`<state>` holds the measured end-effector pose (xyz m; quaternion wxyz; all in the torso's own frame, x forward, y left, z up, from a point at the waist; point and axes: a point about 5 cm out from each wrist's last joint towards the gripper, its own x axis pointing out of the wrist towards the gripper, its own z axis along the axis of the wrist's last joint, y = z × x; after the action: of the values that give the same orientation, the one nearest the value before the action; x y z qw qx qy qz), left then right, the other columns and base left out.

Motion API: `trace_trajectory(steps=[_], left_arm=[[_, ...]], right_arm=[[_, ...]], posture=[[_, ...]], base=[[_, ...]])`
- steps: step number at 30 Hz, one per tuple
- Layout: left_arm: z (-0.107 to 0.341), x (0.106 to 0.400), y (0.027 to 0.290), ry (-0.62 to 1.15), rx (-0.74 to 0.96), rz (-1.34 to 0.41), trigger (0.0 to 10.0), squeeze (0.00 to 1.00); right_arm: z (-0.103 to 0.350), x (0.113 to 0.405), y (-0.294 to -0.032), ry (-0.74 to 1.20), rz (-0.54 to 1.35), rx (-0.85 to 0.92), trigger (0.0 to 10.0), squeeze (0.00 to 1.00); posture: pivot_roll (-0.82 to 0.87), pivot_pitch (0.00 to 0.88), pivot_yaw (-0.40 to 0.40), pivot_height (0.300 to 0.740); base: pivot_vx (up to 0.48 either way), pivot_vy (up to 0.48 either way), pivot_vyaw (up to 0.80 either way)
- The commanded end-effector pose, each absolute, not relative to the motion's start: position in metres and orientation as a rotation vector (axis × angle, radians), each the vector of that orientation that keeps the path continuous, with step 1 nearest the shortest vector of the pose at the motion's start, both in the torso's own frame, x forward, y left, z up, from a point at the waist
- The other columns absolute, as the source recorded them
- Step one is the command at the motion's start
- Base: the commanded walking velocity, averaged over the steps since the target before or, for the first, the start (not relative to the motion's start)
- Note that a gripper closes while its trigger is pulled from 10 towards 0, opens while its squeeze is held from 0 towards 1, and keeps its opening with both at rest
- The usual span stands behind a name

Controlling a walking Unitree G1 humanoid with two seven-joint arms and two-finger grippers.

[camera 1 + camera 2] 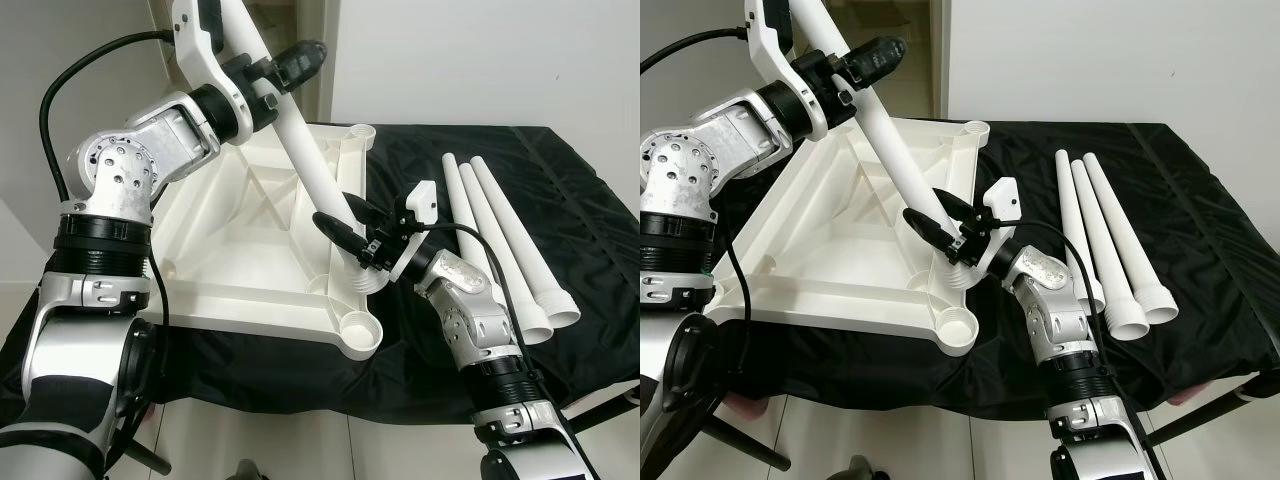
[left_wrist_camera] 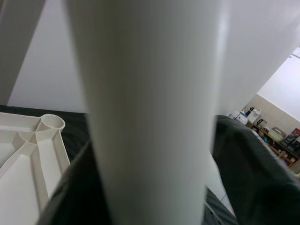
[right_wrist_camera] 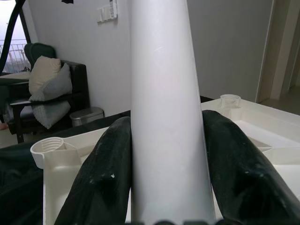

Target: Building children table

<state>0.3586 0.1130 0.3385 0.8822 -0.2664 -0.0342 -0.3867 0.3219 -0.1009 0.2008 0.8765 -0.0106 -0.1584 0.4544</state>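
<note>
The leg (image 1: 300, 140) slants from upper left down over the tabletop (image 1: 240, 250), clenched high by the left gripper (image 1: 285, 72) and low by the right gripper (image 1: 345, 222).

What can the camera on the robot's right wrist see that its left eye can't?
Right wrist alone: a dark chair with cushions, a little bin and a wall switch. Left eye alone: three spare legs lying on the black cloth, plus the left claw up high. Both: the right claw squeezing the white leg over the upside-down tabletop.
</note>
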Motion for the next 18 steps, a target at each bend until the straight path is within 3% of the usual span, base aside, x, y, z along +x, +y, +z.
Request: trace_trajectory(steps=[1,10,11,12,13,16,17,18], left_arm=[[0.355,0.344,0.102,-0.177,-0.554,-1.144,0.0,0.00],[0.358,0.348,0.104,-0.173,-0.558,-1.117,0.0,0.00],[0.360,0.351,0.104,-0.160,-0.539,-1.091,6.0,0.00],[0.360,0.351,0.104,-0.160,-0.539,-1.091,6.0,0.00],[0.360,0.352,0.104,-0.151,-0.529,-1.083,9.6,0.00],[0.360,0.353,0.104,-0.146,-0.526,-1.076,10.0,0.00],[0.360,0.355,0.104,-0.136,-0.515,-1.060,10.0,0.00],[0.360,0.356,0.104,-0.130,-0.508,-1.049,10.0,0.00]], right_arm=[[0.198,0.322,-0.101,-0.322,0.941,-0.027,10.0,0.00],[0.198,0.326,-0.102,-0.312,0.914,-0.026,10.0,0.00],[0.198,0.329,-0.103,-0.297,0.893,-0.022,10.0,0.00],[0.198,0.329,-0.103,-0.297,0.893,-0.022,10.0,0.00],[0.199,0.329,-0.104,-0.291,0.890,-0.023,10.0,0.00],[0.199,0.330,-0.104,-0.288,0.890,-0.022,10.0,0.00],[0.200,0.331,-0.105,-0.284,0.893,-0.010,10.0,0.20],[0.201,0.331,-0.106,-0.283,0.895,0.000,10.0,0.20]], posture=[[-0.03,0.000,0.043,0.740],[-0.03,0.000,0.043,0.740],[-0.03,0.000,0.041,0.740],[-0.03,0.000,0.041,0.740],[-0.03,0.000,0.041,0.740],[-0.03,0.000,0.038,0.740],[-0.03,0.000,0.037,0.740],[-0.03,0.000,0.037,0.740]], base=[[0.000,0.000,0.00],[0.000,0.000,0.00],[0.000,0.000,0.00],[0.000,0.000,0.00],[0.000,0.000,0.00],[0.000,0.000,0.00],[0.000,0.000,0.00],[0.000,0.000,0.00]])
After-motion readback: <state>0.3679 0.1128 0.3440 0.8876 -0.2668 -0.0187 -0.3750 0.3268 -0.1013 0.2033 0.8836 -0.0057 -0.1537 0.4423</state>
